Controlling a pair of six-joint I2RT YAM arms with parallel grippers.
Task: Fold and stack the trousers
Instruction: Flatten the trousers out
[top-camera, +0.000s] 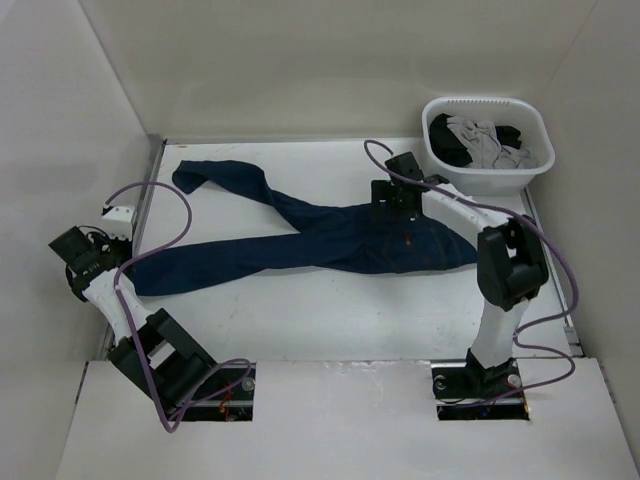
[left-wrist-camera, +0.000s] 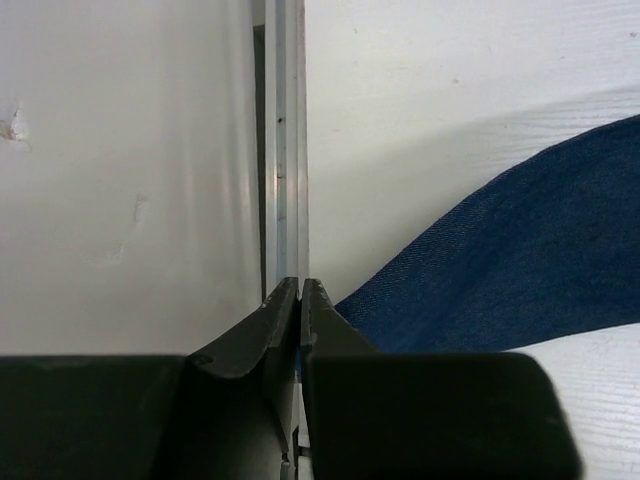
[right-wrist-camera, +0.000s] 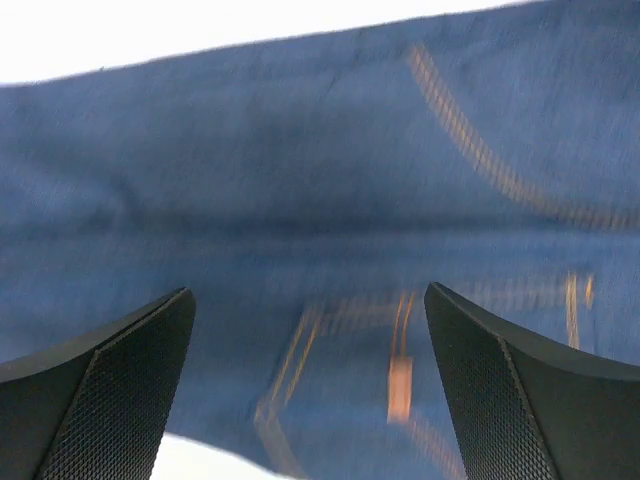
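The trousers, dark navy jeans, lie spread flat across the table. The waist is at the right, one leg runs to the far left corner, and the other runs toward the left edge. My right gripper hovers over the waist's far edge. In the right wrist view it is open, with blurred denim, orange stitching and a small orange tag below the fingers. My left gripper sits at the table's left edge, shut on the end of the near trouser leg. The rest of that leg runs off to its right.
A white basket with grey and black garments stands at the far right corner. A metal rail and white walls border the table's left side. Purple cables loop off both arms.
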